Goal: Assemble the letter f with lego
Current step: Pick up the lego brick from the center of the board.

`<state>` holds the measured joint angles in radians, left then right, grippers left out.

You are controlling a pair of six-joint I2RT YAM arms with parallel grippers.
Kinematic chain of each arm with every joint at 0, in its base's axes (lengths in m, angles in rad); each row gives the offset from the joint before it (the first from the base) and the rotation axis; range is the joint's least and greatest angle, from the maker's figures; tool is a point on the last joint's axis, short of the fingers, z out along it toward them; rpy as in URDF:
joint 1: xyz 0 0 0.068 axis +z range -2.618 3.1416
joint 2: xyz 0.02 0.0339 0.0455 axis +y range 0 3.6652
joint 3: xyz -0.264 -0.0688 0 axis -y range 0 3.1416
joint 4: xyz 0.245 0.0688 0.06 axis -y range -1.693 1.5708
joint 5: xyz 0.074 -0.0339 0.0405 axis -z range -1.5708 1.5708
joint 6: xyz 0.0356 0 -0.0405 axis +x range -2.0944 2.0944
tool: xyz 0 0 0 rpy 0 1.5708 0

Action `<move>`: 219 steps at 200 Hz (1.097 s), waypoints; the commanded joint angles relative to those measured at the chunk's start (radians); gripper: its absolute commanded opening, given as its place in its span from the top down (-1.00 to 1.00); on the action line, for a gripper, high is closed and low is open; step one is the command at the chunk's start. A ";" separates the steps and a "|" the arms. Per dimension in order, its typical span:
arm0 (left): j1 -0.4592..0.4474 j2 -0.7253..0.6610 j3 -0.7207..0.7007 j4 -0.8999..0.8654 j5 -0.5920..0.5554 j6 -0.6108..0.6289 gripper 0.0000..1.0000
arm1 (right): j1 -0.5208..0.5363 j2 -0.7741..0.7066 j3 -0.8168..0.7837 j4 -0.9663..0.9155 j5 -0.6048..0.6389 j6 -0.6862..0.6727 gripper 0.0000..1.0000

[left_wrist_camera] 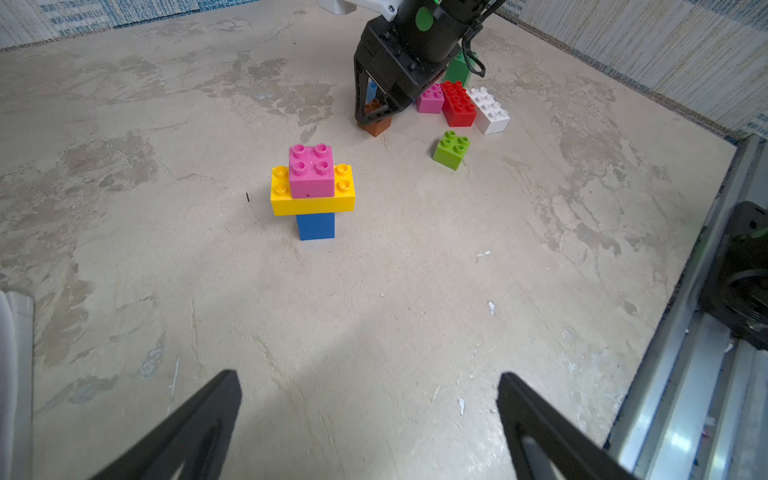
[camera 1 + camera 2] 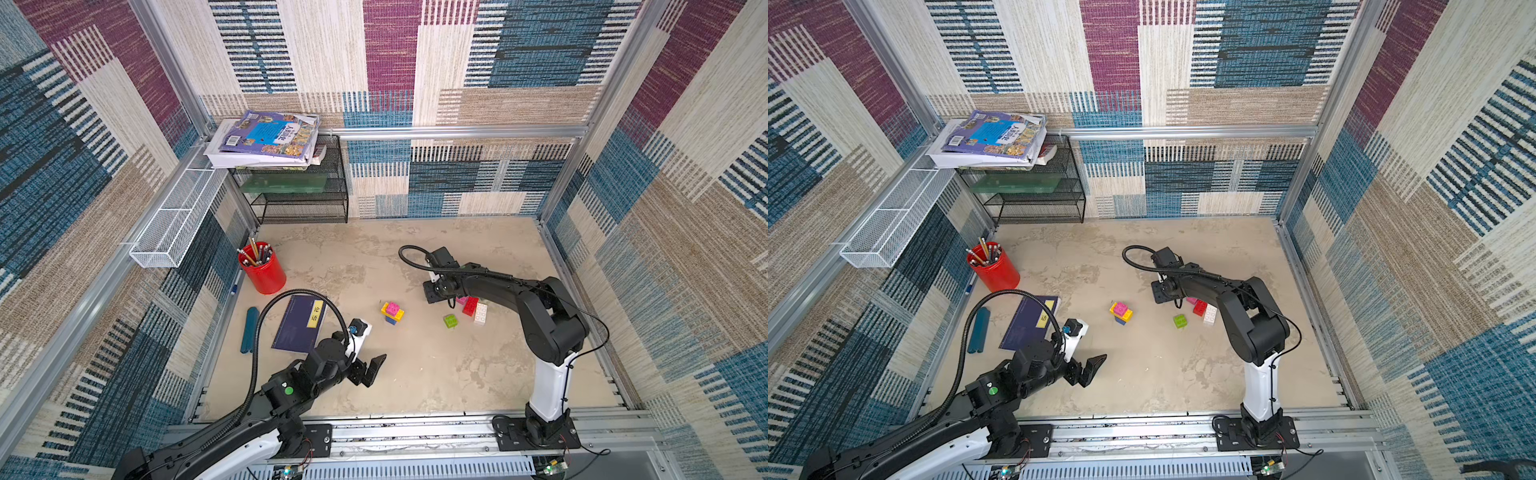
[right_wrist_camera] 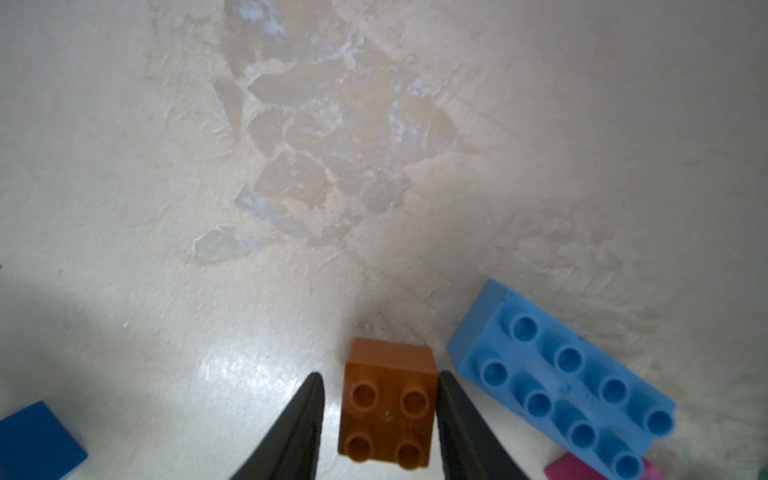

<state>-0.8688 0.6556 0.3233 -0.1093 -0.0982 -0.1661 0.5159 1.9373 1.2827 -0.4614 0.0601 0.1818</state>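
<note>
Nearest, toward the near edge of the tabletop [image 2: 436, 374] and left of its middle, the left pincer [image 1: 368, 374] is hanging with jaws wide apart, gripping nothing. Around the middle, a blue brick [image 1: 316, 226] is carrying a yellow brick [image 1: 311, 205] crosswise and a pink brick [image 1: 311, 172] on top. Toward the right edge, a green brick [image 1: 451, 149] is lying alone; behind it a red brick [image 1: 458, 104] and a white brick [image 1: 488, 110] are touching. Farthest, the right pincer [image 3: 381, 374] is straddling a brown brick [image 3: 388, 407], jaws apart with a gap on one side, a light blue brick [image 3: 561, 386] just beside.
</note>
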 commanded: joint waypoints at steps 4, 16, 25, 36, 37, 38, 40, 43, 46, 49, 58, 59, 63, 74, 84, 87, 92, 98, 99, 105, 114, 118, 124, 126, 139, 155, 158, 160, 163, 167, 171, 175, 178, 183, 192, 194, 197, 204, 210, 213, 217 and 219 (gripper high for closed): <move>0.000 0.000 0.003 -0.008 -0.001 0.003 -0.98 | 0.001 0.005 0.009 0.011 0.004 -0.007 0.10; 0.000 0.000 0.003 -0.007 -0.001 0.002 -0.98 | 0.001 0.008 0.012 0.005 0.006 -0.010 0.15; 0.000 0.000 0.004 -0.008 -0.003 0.002 -0.98 | 0.001 0.009 0.010 0.004 0.009 -0.011 0.16; 0.000 -0.001 0.004 -0.009 -0.002 0.002 -0.98 | 0.000 0.011 0.010 0.003 0.009 -0.013 0.20; 0.000 -0.001 0.003 -0.009 -0.002 0.001 -0.98 | 0.000 0.010 0.010 0.001 0.009 -0.013 0.20; 0.000 -0.001 0.004 -0.008 -0.003 0.001 -0.98 | 0.000 0.010 0.010 0.000 0.009 -0.014 0.20; 0.000 -0.001 0.005 -0.009 -0.002 0.001 -0.98 | 0.001 0.011 0.010 0.001 0.009 -0.014 0.21; -0.001 0.000 0.005 -0.009 -0.001 0.001 -0.98 | 0.001 0.011 0.010 0.000 0.008 -0.015 0.22; -0.001 -0.001 0.006 -0.010 -0.001 0.001 -0.98 | 0.000 0.010 0.010 0.000 0.010 -0.016 0.22; -0.001 -0.001 0.005 -0.010 -0.001 0.001 -0.98 | 0.001 0.010 0.010 -0.002 0.010 -0.016 0.22; -0.001 -0.001 0.007 -0.012 -0.002 -0.002 -0.98 | 0.001 0.009 0.010 -0.004 0.010 -0.019 0.24; -0.001 -0.001 0.007 -0.013 -0.002 -0.003 -0.98 | 0.000 0.009 0.010 -0.005 0.010 -0.019 0.25; 0.000 -0.001 0.009 -0.015 -0.003 -0.003 -0.98 | 0.000 0.008 0.012 -0.006 0.009 -0.021 0.25; -0.001 -0.001 0.013 -0.027 -0.010 -0.011 -0.99 | 0.001 0.001 0.013 -0.012 0.008 -0.024 0.27; -0.001 -0.001 0.023 -0.050 -0.015 -0.018 -0.99 | 0.003 -0.011 0.015 -0.018 0.007 -0.029 0.27; 0.000 0.000 0.027 -0.056 -0.017 -0.019 -0.98 | 0.004 -0.013 0.016 -0.019 0.007 -0.032 0.27; -0.001 -0.003 0.033 -0.072 -0.018 -0.021 -0.99 | 0.005 -0.021 0.018 -0.023 0.005 -0.035 0.27; 0.000 -0.004 0.039 -0.087 -0.022 -0.022 -0.99 | 0.007 -0.029 0.023 -0.030 0.001 -0.040 0.27; 0.000 -0.005 0.040 -0.089 -0.023 -0.022 -0.99 | 0.007 -0.031 0.023 -0.031 0.001 -0.041 0.27; 0.000 -0.006 0.042 -0.096 -0.024 -0.023 -0.98 | 0.011 -0.039 0.029 -0.039 0.000 -0.047 0.27; -0.001 -0.010 0.040 -0.095 -0.024 -0.022 -0.98 | 0.019 -0.048 0.040 -0.052 -0.006 -0.056 0.27; 0.000 -0.012 0.037 -0.089 -0.027 -0.022 -0.99 | 0.022 -0.052 0.046 -0.058 -0.010 -0.061 0.27; -0.001 -0.016 0.033 -0.081 -0.032 -0.022 -0.98 | 0.028 -0.058 0.055 -0.067 -0.012 -0.067 0.27; 0.000 -0.016 0.032 -0.078 -0.035 -0.022 -0.98 | 0.030 -0.059 0.060 -0.071 -0.011 -0.069 0.28; 0.000 -0.021 0.027 -0.067 -0.051 -0.022 -0.99 | 0.044 -0.064 0.088 -0.098 -0.017 -0.082 0.28; -0.001 -0.028 0.029 -0.066 -0.070 -0.019 -0.98 | 0.065 -0.070 0.123 -0.130 -0.022 -0.102 0.28; -0.001 -0.030 0.030 -0.066 -0.075 -0.017 -0.98 | 0.070 -0.073 0.130 -0.136 -0.024 -0.105 0.28; 0.000 -0.033 0.031 -0.066 -0.078 -0.017 -0.98 | 0.073 -0.073 0.134 -0.140 -0.025 -0.107 0.28; 0.000 -0.035 0.031 -0.067 -0.083 -0.016 -0.98 | 0.078 -0.076 0.139 -0.146 -0.028 -0.113 0.27; -0.001 -0.037 0.031 -0.070 -0.090 -0.014 -0.98 | 0.085 -0.079 0.148 -0.153 -0.031 -0.120 0.28; -0.001 -0.041 0.031 -0.071 -0.098 -0.013 -0.98 | 0.092 -0.081 0.155 -0.158 -0.035 -0.125 0.28; 0.000 -0.046 0.029 -0.073 -0.105 -0.011 -0.98 | 0.099 -0.084 0.163 -0.164 -0.037 -0.132 0.27; 0.000 -0.049 0.028 -0.074 -0.112 -0.011 -0.98 | 0.103 -0.085 0.168 -0.165 -0.039 -0.135 0.28; 0.001 -0.054 0.024 -0.073 -0.119 -0.010 -0.98 | 0.110 -0.088 0.179 -0.173 -0.042 -0.144 0.28; 0.000 -0.067 0.013 -0.070 -0.129 -0.010 -0.98 | 0.126 -0.090 0.201 -0.191 -0.048 -0.161 0.28; -0.001 -0.069 0.011 -0.068 -0.130 -0.011 -0.98 | 0.129 -0.090 0.205 -0.194 -0.048 -0.163 0.27; 0.000 -0.072 0.006 -0.066 -0.132 -0.012 -0.98 | 0.134 -0.090 0.213 -0.200 -0.049 -0.169 0.27; -0.001 -0.082 -0.001 -0.062 -0.135 -0.013 -0.98 | 0.146 -0.088 0.232 -0.216 -0.052 -0.181 0.27; -0.001 -0.089 -0.005 -0.060 -0.136 -0.013 -0.99 | 0.156 -0.084 0.248 -0.229 -0.056 -0.190 0.27; -0.001 -0.092 -0.007 -0.059 -0.136 -0.013 -0.98 | 0.159 -0.082 0.253 -0.235 -0.058 -0.196 0.27; -0.001 -0.098 -0.008 -0.061 -0.136 -0.013 -0.98 | 0.163 -0.080 0.262 -0.241 -0.061 -0.203 0.27; 0.000 -0.099 -0.009 -0.059 -0.138 -0.013 -0.98 | 0.165 -0.080 0.267 -0.244 -0.063 -0.207 0.27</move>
<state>-0.8688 0.5774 0.3260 -0.1795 -0.2050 -0.1768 0.6594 1.8580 1.5055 -0.6422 0.0257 0.0330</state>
